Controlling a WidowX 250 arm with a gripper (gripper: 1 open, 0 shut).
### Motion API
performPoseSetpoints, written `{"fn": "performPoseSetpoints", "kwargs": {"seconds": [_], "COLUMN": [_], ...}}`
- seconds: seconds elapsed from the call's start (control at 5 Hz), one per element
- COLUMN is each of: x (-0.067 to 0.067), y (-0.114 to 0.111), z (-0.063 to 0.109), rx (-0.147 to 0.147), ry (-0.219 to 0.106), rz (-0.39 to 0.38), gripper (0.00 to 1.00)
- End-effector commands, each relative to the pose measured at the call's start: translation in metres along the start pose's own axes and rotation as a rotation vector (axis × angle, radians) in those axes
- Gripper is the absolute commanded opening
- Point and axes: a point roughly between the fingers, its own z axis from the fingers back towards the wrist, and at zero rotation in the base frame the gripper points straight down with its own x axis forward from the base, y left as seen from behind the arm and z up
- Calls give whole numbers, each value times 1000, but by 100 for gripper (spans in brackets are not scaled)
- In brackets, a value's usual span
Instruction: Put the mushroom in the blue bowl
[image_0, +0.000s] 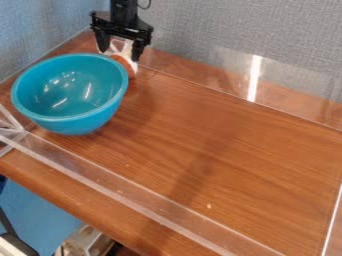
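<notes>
The blue bowl (70, 92) is a large glossy turquoise bowl standing at the left of the wooden table, and nothing lies in it. Just behind its far right rim sits the mushroom (127, 59), of which only a small orange-brown and white patch shows. My black gripper (122, 45) hangs straight down over the mushroom at the back left corner. It is open, with one finger on each side just above the mushroom, and I cannot tell whether they touch it.
Clear acrylic walls (254, 75) fence the wooden tabletop (214, 140) on all sides, with a low one along the front edge. A grey-blue wall stands right behind the gripper.
</notes>
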Motion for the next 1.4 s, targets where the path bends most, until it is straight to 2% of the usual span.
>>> {"fn": "performPoseSetpoints", "kwargs": {"seconds": [0.0,0.4,0.6,1.0,1.2], "x": [7,6,7,4,-5], "y": [7,5,5,13,21], "z": [14,9,15,48,57], "rx": [15,28,33,53,65], "ry": [-53,-67,-74,-122,-127], "rz": [6,-8,-5,42,74], "gripper": [100,100,0,0,0]}}
